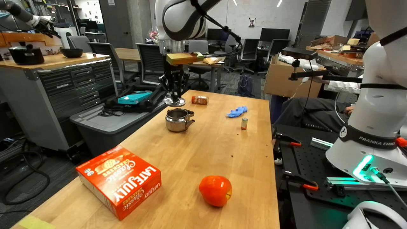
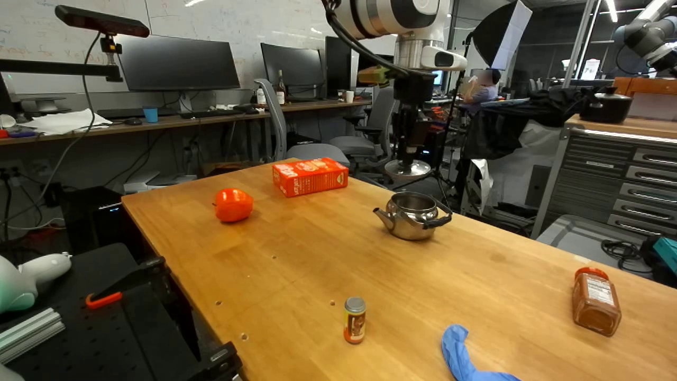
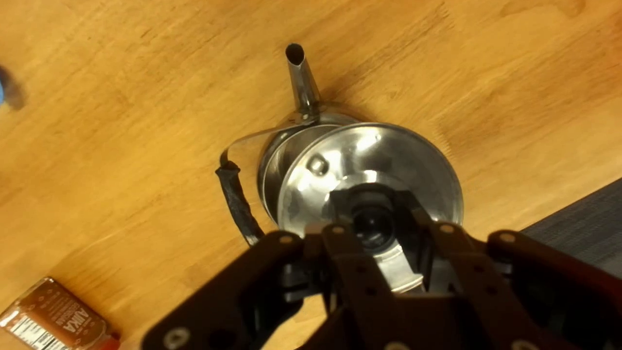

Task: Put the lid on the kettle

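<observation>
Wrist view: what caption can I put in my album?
A pincer holding a shiny lid above an open kettle.

Covered or cropped
In the wrist view, the lid [image 3: 362, 155] hides much of the kettle [image 3: 279, 165], the pincer [image 3: 374, 223] part of the lid; the bottom edge crops the brown jar [image 3: 58, 316] and, in an exterior view, the blue object [image 2: 463, 360].
</observation>
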`<move>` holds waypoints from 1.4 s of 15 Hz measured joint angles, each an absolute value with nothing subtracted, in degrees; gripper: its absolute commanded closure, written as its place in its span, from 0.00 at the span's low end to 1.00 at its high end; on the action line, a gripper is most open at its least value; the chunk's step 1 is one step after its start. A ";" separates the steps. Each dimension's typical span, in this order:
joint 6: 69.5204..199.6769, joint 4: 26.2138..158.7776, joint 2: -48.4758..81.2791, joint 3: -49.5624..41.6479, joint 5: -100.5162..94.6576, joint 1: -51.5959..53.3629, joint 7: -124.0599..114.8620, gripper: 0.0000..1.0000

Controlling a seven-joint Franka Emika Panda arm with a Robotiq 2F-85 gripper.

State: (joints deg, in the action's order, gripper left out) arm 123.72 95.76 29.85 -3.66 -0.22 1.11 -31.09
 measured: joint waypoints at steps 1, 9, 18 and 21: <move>123.61 95.12 30.64 -3.79 -0.01 1.02 -31.09 0.93; 122.75 90.98 35.52 -4.61 1.35 0.58 -31.09 0.93; 120.52 88.47 37.69 -4.90 1.52 0.33 -31.09 0.93; 119.70 87.83 37.95 -4.93 1.52 0.29 -31.09 0.93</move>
